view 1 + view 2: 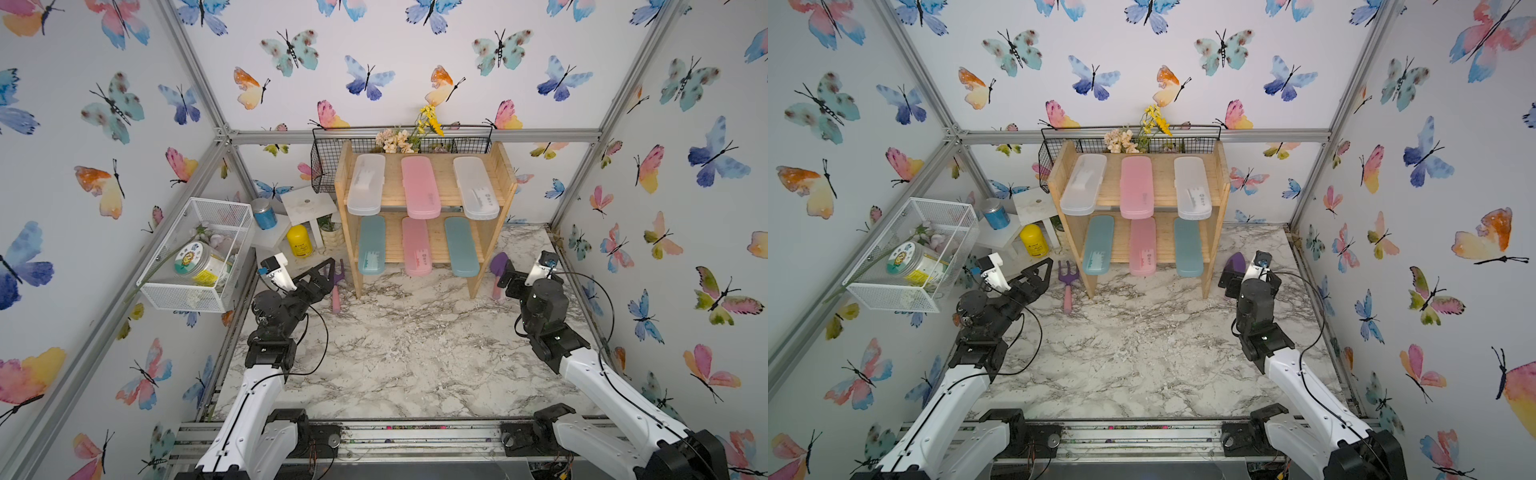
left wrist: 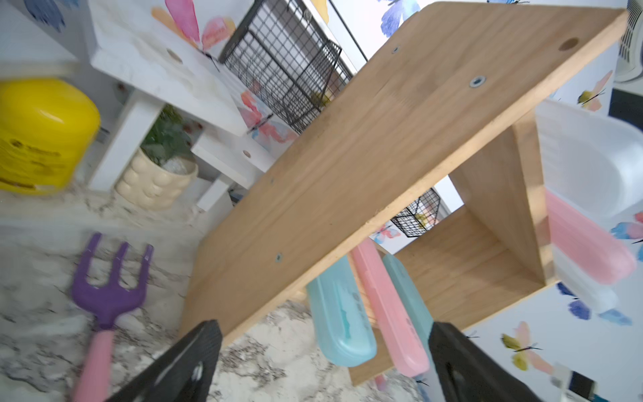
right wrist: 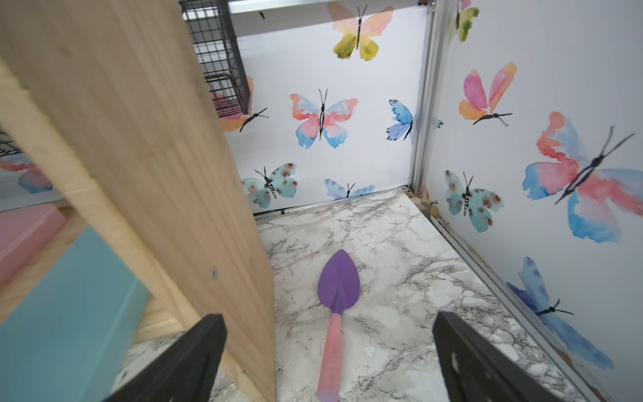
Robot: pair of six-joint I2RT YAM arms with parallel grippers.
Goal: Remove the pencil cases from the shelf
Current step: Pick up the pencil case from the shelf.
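The wooden shelf [image 1: 392, 187] stands at the back of the marble table. Its upper tier holds three pencil cases: frosted white [image 1: 365, 184], pink [image 1: 420, 187] and frosted white [image 1: 475, 187]. On the lower tier lie teal [image 1: 371, 245], pink [image 1: 417, 246] and teal [image 1: 461, 246] cases, their ends overhanging the front. My left gripper [image 1: 330, 272] is open, raised beside the shelf's left panel [image 2: 365, 156], facing the lower teal case [image 2: 339, 313]. My right gripper [image 1: 508, 276] is open by the right panel [image 3: 139, 139], empty.
A purple-and-pink toy fork [image 1: 336, 291] lies by the left gripper and a toy trowel [image 3: 339, 278] lies under the right one. A white mesh basket [image 1: 195, 249] hangs on the left wall. A black wire basket [image 1: 332, 162], yellow bottle [image 1: 299, 241] and white stool [image 1: 307, 203] crowd the back left.
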